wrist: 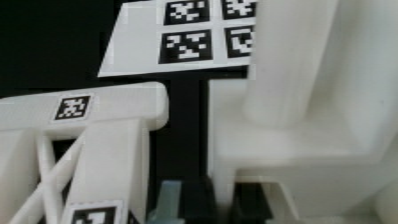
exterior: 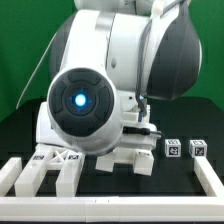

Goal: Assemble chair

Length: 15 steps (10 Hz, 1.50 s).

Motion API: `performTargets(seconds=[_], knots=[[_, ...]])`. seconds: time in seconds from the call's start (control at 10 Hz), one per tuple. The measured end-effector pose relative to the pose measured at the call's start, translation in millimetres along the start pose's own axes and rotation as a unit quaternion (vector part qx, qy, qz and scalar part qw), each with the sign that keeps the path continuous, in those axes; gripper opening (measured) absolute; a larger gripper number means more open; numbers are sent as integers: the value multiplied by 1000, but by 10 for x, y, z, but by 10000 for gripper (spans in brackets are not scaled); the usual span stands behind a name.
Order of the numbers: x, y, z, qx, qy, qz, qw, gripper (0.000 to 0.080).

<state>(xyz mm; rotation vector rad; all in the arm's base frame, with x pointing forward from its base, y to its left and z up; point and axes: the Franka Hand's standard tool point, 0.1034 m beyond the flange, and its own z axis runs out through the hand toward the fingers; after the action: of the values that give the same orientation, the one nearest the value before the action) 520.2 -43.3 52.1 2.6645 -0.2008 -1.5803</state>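
The chair lies in loose white parts. In the wrist view a tagged frame part [wrist: 80, 150] with crossed bars lies beside a blocky white part [wrist: 294, 110]. My gripper [wrist: 210, 200] stands at that blocky part's near edge. Its fingers [wrist: 171, 205] are a narrow gap apart, on either side of the part's thin wall, and appear shut on it. In the exterior view the arm hides the gripper. There the tagged frame part [exterior: 55, 160] and the blocky part [exterior: 125, 160] lie under the arm. Two small tagged cubes [exterior: 173, 148] [exterior: 197, 148] stand to the exterior view's right.
The marker board [wrist: 187, 35] lies just beyond the parts in the wrist view. Plain white border rails [exterior: 20, 178] run along the left, front and right of the black table. A green backdrop stands behind.
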Motion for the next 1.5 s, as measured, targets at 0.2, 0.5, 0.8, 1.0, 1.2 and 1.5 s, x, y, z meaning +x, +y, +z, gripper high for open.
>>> performTargets(seconds=[0.2,0.5,0.8,1.0,1.2,1.5], knots=[[48,12,71,0,-6,5,1000,32],[73,-13,115,-1,-10,6,1000,32],[90,-43,162,-1,-17,5,1000,32],[88,-32,182,2,-21,4,1000,32],[85,-8,190,6,-24,3,1000,32],[93,4,184,7,-21,4,1000,212]])
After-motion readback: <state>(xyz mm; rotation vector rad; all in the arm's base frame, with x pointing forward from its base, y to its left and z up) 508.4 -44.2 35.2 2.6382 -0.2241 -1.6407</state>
